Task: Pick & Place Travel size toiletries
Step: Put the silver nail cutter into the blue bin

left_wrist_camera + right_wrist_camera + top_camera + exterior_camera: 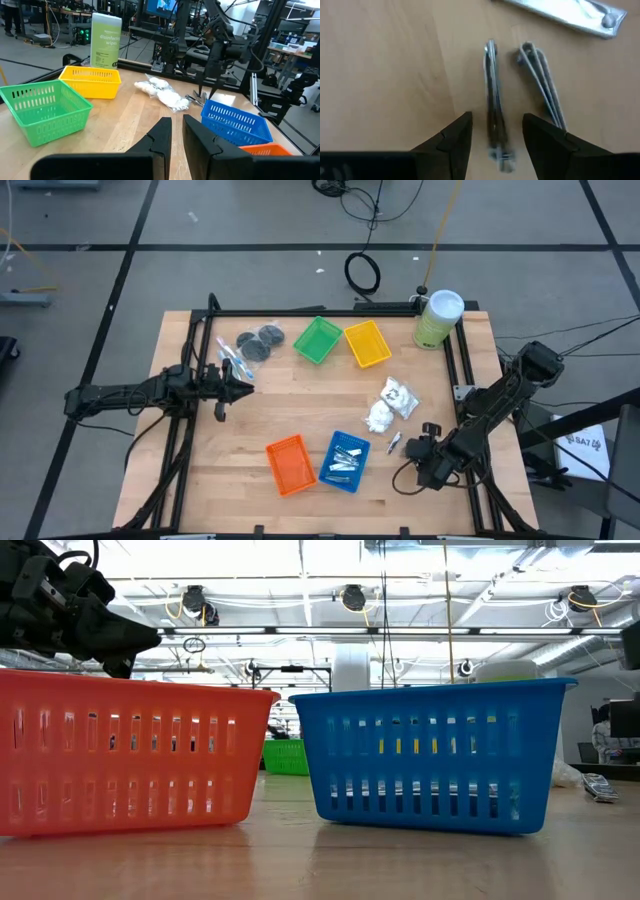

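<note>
Three slim silver toiletry items lie on the wood right of the blue tray (346, 460): one (493, 100) between my right fingers, one (542, 82) beside it, one (570, 12) farther off. My right gripper (495, 120) points steeply down over them (403, 447), open, a finger on either side of the first item without touching it. White packets (392, 402) lie mid-table. Dark discs (260, 340) and clear sticks (232, 360) lie far left. My left gripper (177, 132) waits level at the left (228, 385), shut and holding nothing.
An orange tray (290, 463) stands left of the blue one, which holds silver items. Green (317, 340) and yellow (367, 343) trays stand at the far side, and a pale green wipes canister (438, 318) at the far right corner. Bare wood lies mid-table.
</note>
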